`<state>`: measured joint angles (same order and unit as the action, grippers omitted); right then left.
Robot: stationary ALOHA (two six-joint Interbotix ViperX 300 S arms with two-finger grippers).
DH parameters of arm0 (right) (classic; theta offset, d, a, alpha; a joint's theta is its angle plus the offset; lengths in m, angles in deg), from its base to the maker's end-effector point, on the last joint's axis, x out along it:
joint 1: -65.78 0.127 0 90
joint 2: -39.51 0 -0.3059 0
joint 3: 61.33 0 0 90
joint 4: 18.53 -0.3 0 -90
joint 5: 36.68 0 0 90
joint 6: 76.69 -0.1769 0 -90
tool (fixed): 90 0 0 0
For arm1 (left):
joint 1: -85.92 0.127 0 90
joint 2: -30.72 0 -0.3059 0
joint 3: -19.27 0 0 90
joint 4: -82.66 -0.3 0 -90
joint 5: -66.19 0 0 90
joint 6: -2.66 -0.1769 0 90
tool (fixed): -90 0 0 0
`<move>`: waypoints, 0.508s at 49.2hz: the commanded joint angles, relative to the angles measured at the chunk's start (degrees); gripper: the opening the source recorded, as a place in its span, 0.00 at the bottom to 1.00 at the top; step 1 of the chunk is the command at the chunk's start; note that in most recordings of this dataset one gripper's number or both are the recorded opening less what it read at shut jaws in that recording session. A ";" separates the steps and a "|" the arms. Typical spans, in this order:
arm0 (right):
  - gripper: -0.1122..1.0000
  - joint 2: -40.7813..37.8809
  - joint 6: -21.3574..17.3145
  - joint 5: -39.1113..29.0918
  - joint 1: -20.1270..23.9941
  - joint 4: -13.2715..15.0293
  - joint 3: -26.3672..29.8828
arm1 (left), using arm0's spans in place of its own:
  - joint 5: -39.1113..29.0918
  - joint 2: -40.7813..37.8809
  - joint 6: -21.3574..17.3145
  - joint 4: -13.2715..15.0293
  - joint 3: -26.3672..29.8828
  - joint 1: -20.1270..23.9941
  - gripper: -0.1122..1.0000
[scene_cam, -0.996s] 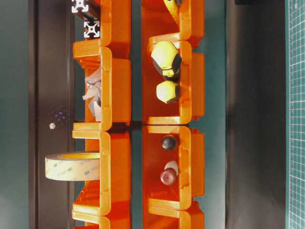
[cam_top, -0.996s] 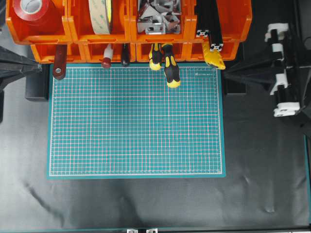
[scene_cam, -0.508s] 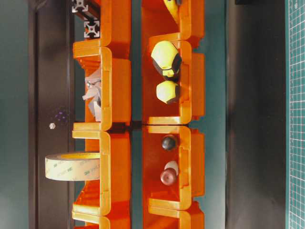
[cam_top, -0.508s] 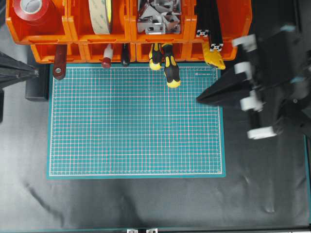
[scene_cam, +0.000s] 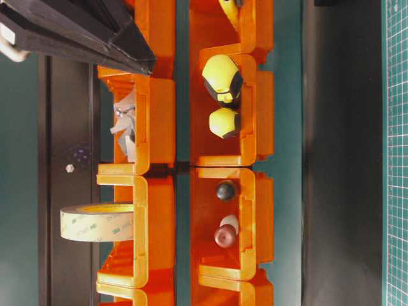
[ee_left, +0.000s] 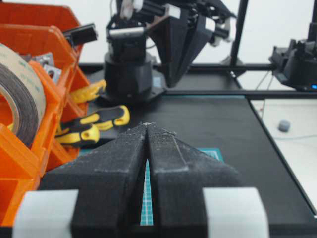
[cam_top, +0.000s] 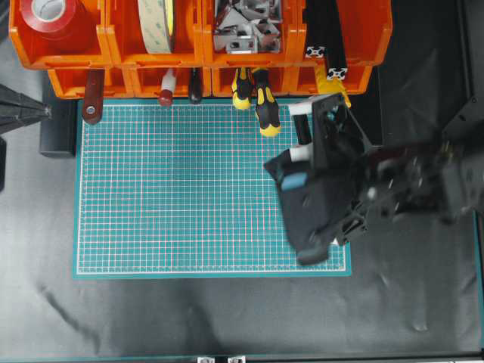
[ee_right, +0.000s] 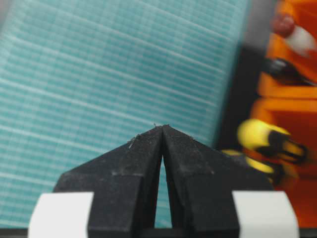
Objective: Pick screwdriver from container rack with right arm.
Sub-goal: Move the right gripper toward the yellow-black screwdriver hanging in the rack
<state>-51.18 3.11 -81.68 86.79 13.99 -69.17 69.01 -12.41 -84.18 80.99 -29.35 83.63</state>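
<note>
Screwdriver (cam_top: 265,106) in the container rack (cam_top: 200,53); right claw (ee_right: 162,130) clenched and empty.

The screwdriver lies in a front-row bin, its black-and-yellow handle projecting over the top edge of the green mat (cam_top: 189,197), beside a shorter yellow-handled tool (cam_top: 241,88). The right arm (cam_top: 363,185) is above the mat's right part, its claw near the handle but apart from it. The left claw (ee_left: 147,126) is clenched at the bench's left edge, holding nothing.
</note>
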 commanded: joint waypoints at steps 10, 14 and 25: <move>0.10 -2.29 -18.37 -17.05 9.93 25.93 0.62 | 0.09 -0.44 0.26 -0.18 1.67 -0.35 0.10; 0.10 -2.29 -23.12 -18.37 11.60 27.60 -2.11 | 0.18 -0.62 0.26 -0.18 1.67 -0.35 0.10; 0.16 -1.14 -26.46 -15.12 13.62 27.86 -6.24 | 0.18 -0.70 0.26 -0.18 1.67 -0.62 0.10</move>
<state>-53.81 -22.99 -98.20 100.32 41.23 -75.32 68.92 -12.50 -84.18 80.99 -29.26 83.37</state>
